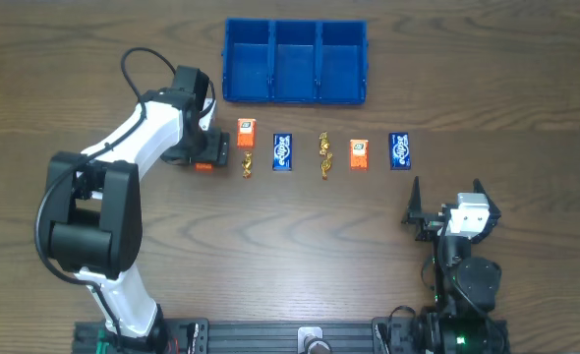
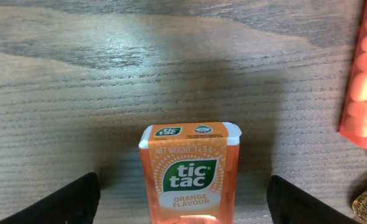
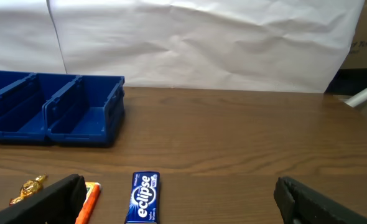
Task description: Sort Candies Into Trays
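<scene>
My left gripper (image 1: 203, 157) is low over the table, left of the candy row. In the left wrist view it (image 2: 183, 202) is open, with an orange mint box (image 2: 190, 171) lying between the fingers (image 2: 78, 202) and a gap on each side. A second orange box (image 1: 246, 131), two blue gum packs (image 1: 283, 151) (image 1: 400, 150), a third orange box (image 1: 358, 153) and gold-wrapped candies (image 1: 325, 157) lie in a row. The blue three-compartment tray (image 1: 295, 93) stands behind the row. My right gripper (image 1: 445, 208) is open near its base, with nothing between its fingers.
The right wrist view looks along the table to a blue gum pack (image 3: 143, 198), an orange box (image 3: 89, 199), a gold candy (image 3: 28, 188) and the tray (image 3: 78, 118). A white sheet hangs behind the table. Bare wood lies in front of the row.
</scene>
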Controlling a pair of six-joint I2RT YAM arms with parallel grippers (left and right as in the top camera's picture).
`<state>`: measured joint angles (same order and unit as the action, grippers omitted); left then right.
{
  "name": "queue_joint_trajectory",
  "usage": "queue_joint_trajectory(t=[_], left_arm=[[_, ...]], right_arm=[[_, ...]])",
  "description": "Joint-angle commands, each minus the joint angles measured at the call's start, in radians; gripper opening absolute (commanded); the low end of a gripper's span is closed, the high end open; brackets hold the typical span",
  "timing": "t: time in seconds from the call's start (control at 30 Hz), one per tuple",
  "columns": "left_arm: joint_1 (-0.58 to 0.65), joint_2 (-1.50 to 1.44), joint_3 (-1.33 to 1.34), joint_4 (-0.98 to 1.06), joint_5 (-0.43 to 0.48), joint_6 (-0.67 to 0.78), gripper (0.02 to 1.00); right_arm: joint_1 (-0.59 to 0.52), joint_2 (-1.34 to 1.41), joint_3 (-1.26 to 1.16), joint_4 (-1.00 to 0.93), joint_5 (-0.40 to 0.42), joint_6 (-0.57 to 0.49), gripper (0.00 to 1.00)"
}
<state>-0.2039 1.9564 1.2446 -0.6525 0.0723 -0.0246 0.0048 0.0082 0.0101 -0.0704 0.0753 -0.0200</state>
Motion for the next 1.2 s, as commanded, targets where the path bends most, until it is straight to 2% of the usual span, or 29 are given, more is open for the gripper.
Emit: queue_joint_trajectory(t=[0.03,0.17,0.6,0.93,1.2], left_arm=[[0.0,0.018,0.016,0.0,-0.013,-0.006,0.717],[0.0,0.018,0.016,0.0,-0.013,-0.006,0.617],[0.0,0.019,0.015,0.002,-0.012,-0.022,0.5],[-0.009,0.043,0.017,0.023,-0.001,-0.051,0.224],[-0.011,-0.084,0.163,-0.06,-0.014,-0.105,0.205]], right_arm=[[-0.006,-0.005,-0.002,-0.003,-0.003,-0.014,1.0],[-0.006,-0.005,-0.002,-0.003,-0.003,-0.014,0.998],[-0.006,-0.005,-0.002,-0.003,-0.003,-0.014,0.998],[-0.006,-0.005,-0.002,-0.003,-0.003,-0.014,0.998],[-0.006,-0.005,-0.002,-0.003,-0.003,-0.014,1.0]])
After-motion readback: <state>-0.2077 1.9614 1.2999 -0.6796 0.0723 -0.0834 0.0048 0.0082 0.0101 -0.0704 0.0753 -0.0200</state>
